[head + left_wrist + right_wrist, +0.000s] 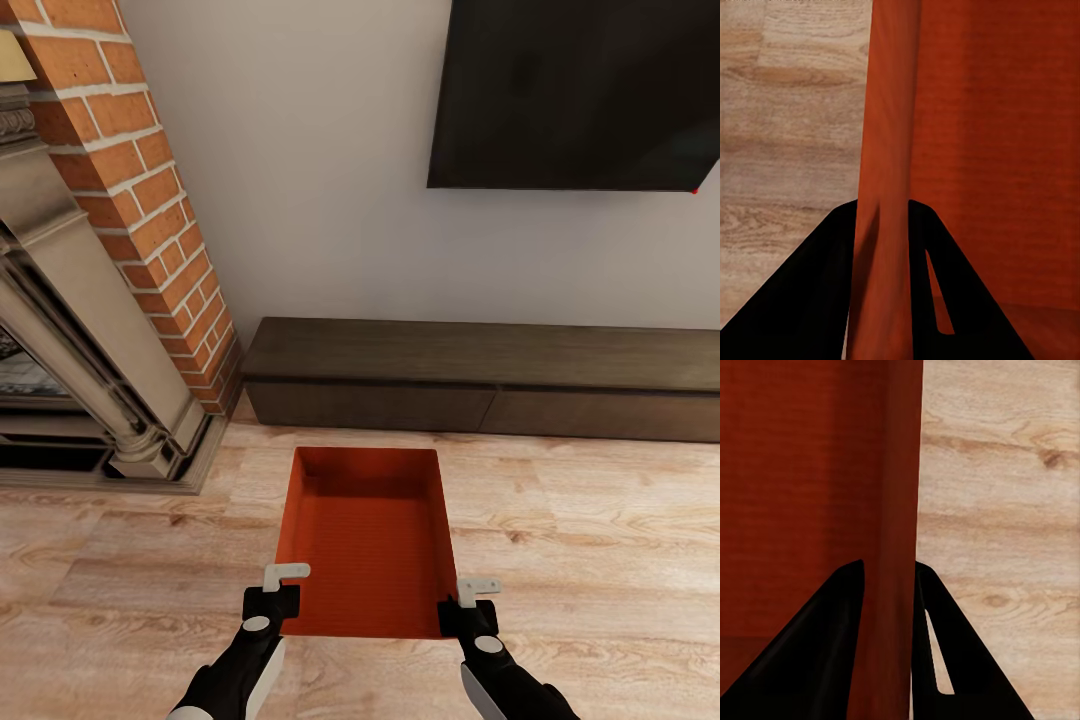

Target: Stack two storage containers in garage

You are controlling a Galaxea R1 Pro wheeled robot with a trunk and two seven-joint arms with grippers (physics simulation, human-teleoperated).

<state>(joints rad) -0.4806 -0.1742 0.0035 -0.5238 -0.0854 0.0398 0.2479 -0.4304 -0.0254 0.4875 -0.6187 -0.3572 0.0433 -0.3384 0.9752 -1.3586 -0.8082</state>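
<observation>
One orange-red storage container [365, 540], open-topped with a ribbed bottom, lies lengthwise in front of me over the living room's wood-plank floor [600, 520]. I cannot tell whether it rests on the planks or hangs above them. My left gripper [285, 592] is shut on its left wall near the near corner. My right gripper [466, 602] is shut on the right wall. In the left wrist view the thin wall [881, 150] runs between the black fingers of the left gripper [883, 206]. The right wrist view shows the other wall [900, 472] pinched by the right gripper [889, 566].
A long low dark-wood bench [480, 385] runs along the white wall just beyond the container. A red-brick fireplace [150, 200] with a stone surround stands at the left. A black TV [580, 90] hangs above the bench. Open plank floor lies to the right.
</observation>
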